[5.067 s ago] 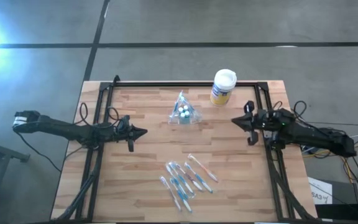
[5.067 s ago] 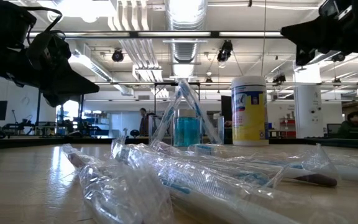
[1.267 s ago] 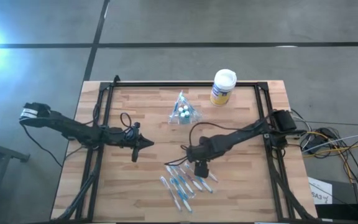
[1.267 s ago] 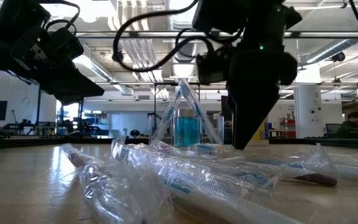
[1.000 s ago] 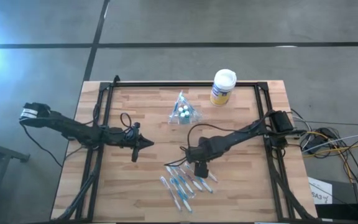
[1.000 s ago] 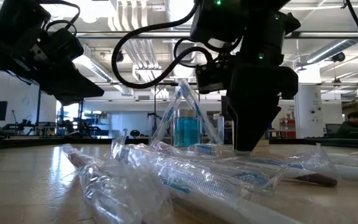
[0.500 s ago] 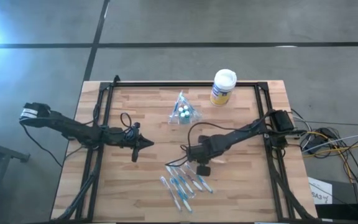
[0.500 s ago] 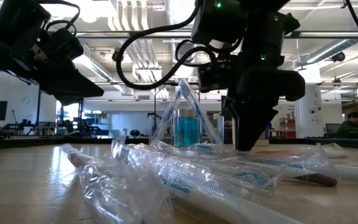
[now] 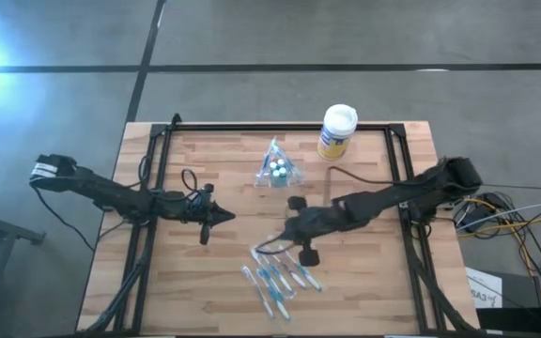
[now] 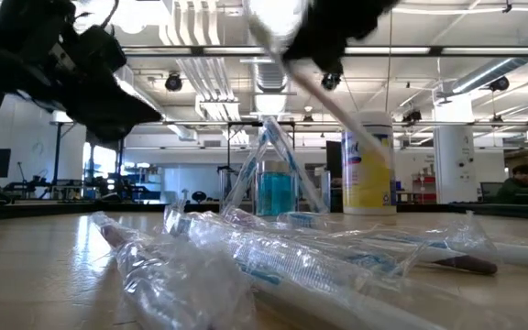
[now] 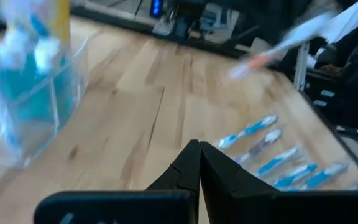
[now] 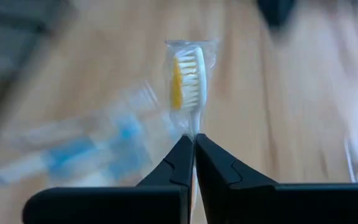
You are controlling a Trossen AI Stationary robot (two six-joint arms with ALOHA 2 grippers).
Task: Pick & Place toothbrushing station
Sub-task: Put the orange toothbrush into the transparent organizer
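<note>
The right claw (image 12: pixel 193 144) is clenched on a wrapped toothbrush (image 12: pixel 188 84), gripping the thin handle just below the bristled head. In the low view the toothbrush (image 10: pixel 314 78) hangs tilted, well above the bench (image 9: pixel 214 272). The item appears light, stiff and slim, and its clear wrapper is likely slippery; a hold on the handle near the head seems sound, though it may pivot. The see-through cup (image 9: pixel 277 167) stands near the far edge, beside the yellow canister (image 9: pixel 336 131), well apart from the right claw (image 9: pixel 294 230). The remaining toothbrushes (image 9: pixel 275 277) lie near the front. The left claw (image 9: pixel 222 217) hovers clenched and empty left of centre. A second ago, the right claw stood spread over the pile; it has since clamped and lifted.
</note>
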